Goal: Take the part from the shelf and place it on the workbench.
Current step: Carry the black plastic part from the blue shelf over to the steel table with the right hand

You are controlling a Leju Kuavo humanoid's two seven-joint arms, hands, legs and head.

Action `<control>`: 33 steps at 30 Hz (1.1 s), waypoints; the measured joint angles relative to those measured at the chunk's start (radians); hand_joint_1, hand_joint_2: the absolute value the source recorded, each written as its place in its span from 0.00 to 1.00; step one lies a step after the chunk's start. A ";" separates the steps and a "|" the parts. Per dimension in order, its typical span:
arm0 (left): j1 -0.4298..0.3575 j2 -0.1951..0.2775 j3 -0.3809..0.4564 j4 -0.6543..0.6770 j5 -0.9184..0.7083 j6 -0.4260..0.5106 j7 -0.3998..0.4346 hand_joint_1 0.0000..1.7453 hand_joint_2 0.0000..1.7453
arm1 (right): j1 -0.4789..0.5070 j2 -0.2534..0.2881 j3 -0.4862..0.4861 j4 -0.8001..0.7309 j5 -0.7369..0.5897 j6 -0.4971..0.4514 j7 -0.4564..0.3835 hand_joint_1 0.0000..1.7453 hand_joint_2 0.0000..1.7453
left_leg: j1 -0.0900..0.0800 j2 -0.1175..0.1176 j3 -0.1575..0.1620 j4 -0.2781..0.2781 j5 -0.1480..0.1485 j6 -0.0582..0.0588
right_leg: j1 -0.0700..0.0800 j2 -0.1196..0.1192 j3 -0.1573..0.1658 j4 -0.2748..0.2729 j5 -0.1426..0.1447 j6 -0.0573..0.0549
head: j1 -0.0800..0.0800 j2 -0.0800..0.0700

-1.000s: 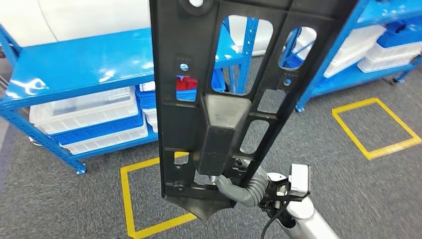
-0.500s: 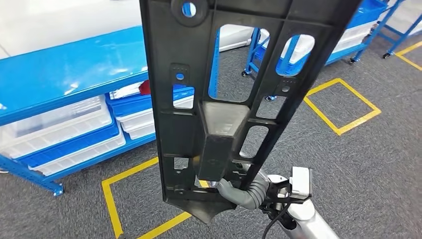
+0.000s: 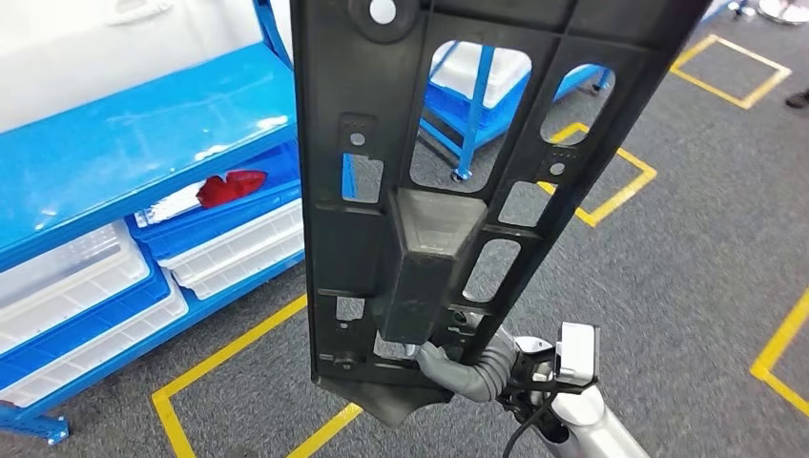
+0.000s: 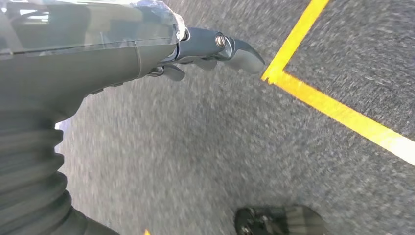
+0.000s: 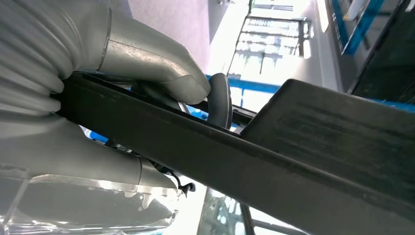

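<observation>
Blue shelving (image 3: 124,153) has slid leftward as the robot turns away, carrying phase underway. Right hand (image 3: 458,367) grips the black plastic panel (image 3: 448,191) upright; left hand (image 4: 215,46) hangs holding nothing, fingers loosely apart.

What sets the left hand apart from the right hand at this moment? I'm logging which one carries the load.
The right hand grips the black part near its lower end and holds it upright; the left hand holds nothing. The right hand is up in front of the head camera, with its thumb pressed on the part's edge; the left hand hangs over the grey carpet beside a yellow floor line. Both have grey ribbed wrist covers.
</observation>
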 joint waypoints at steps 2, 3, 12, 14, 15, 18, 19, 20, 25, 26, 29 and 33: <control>0.000 -0.001 -0.001 0.000 -0.004 -0.002 0.001 0.00 1.00 | 0.012 -0.001 -0.002 -0.004 0.004 -0.004 -0.001 1.00 1.00 | 0.000 0.015 0.002 -0.007 0.001 0.008 | -0.003 0.018 -0.008 -0.001 0.005 0.014 | 0.000 0.000; -0.001 -0.001 -0.002 0.000 -0.006 -0.002 0.002 0.00 1.00 | 0.019 -0.002 -0.004 -0.006 0.005 -0.007 -0.002 1.00 1.00 | 0.001 0.027 0.004 -0.011 0.003 0.015 | -0.002 0.008 -0.011 0.004 0.001 0.019 | 0.000 0.000; 0.003 -0.003 -0.006 0.000 -0.010 -0.008 0.002 0.00 1.00 | 0.056 -0.006 -0.010 -0.018 0.015 -0.011 -0.006 1.00 1.00 | -0.004 0.146 0.018 -0.020 -0.003 0.031 | -0.009 -0.133 -0.076 0.149 -0.042 0.037 | 0.000 0.000; 0.004 -0.003 -0.006 0.000 -0.011 -0.009 0.005 0.00 1.00 | 0.062 -0.006 -0.012 -0.026 0.022 -0.013 -0.006 1.00 1.00 | -0.009 0.163 0.024 -0.019 -0.010 0.022 | 0.000 -0.171 -0.008 0.026 -0.006 0.026 | 0.000 0.000; 0.006 -0.003 -0.007 0.000 -0.011 -0.009 0.007 0.00 1.00 | 0.068 -0.006 -0.015 -0.032 0.026 -0.013 -0.006 1.00 1.00 | -0.011 0.171 0.027 -0.019 -0.012 0.016 | 0.005 -0.182 0.005 0.001 -0.004 0.020 | 0.000 0.000; 0.011 -0.004 -0.007 0.000 -0.017 -0.009 0.016 0.00 1.00 | 0.091 -0.008 -0.024 -0.047 0.036 -0.010 -0.006 1.00 1.00 | -0.011 0.189 0.036 -0.019 -0.021 0.000 | 0.007 -0.157 0.006 -0.010 -0.004 0.003 | 0.000 0.000; 0.011 -0.005 -0.007 0.000 -0.019 -0.009 0.017 0.00 1.00 | 0.097 -0.010 -0.028 -0.051 0.037 -0.009 -0.007 1.00 1.00 | -0.010 0.177 0.034 -0.006 -0.034 -0.004 | 0.005 -0.147 0.009 -0.015 -0.002 -0.003 | 0.000 0.000; 0.012 -0.005 -0.008 0.000 -0.021 -0.009 0.017 0.00 1.00 | 0.101 -0.011 -0.032 -0.054 0.037 -0.008 -0.009 1.00 1.00 | -0.008 0.155 0.022 0.028 -0.058 -0.007 | 0.002 -0.137 0.012 -0.021 0.001 -0.009 | 0.000 0.000; 0.013 -0.005 -0.011 0.000 -0.032 -0.008 0.024 0.00 1.00 | 0.131 -0.021 -0.050 -0.061 0.040 -0.008 -0.030 1.00 1.00 | -0.006 0.093 -0.096 0.273 -0.151 -0.013 | 0.000 -0.076 0.016 -0.021 0.002 -0.017 | 0.000 0.000; 0.011 -0.004 -0.013 0.000 -0.034 -0.008 0.025 0.00 1.00 | 0.138 -0.023 -0.053 -0.064 0.042 -0.008 -0.033 1.00 1.00 | -0.005 0.090 -0.083 0.237 -0.119 -0.013 | 0.000 -0.062 0.017 -0.019 0.001 -0.015 | 0.000 0.000; 0.007 -0.003 -0.021 0.000 -0.040 -0.007 0.027 0.00 1.00 | 0.145 -0.027 -0.064 -0.075 0.044 -0.010 -0.037 1.00 1.00 | 0.003 0.035 -0.003 0.046 -0.022 -0.008 | -0.001 -0.022 0.013 -0.005 -0.005 -0.003 | 0.000 0.000; 0.006 -0.002 -0.027 0.000 -0.039 -0.006 0.031 0.00 1.00 | 0.169 -0.031 -0.078 -0.088 0.044 -0.009 -0.043 1.00 1.00 | 0.001 0.026 0.018 -0.006 -0.014 0.009 | -0.007 0.012 -0.003 0.001 -0.002 0.024 | 0.000 0.000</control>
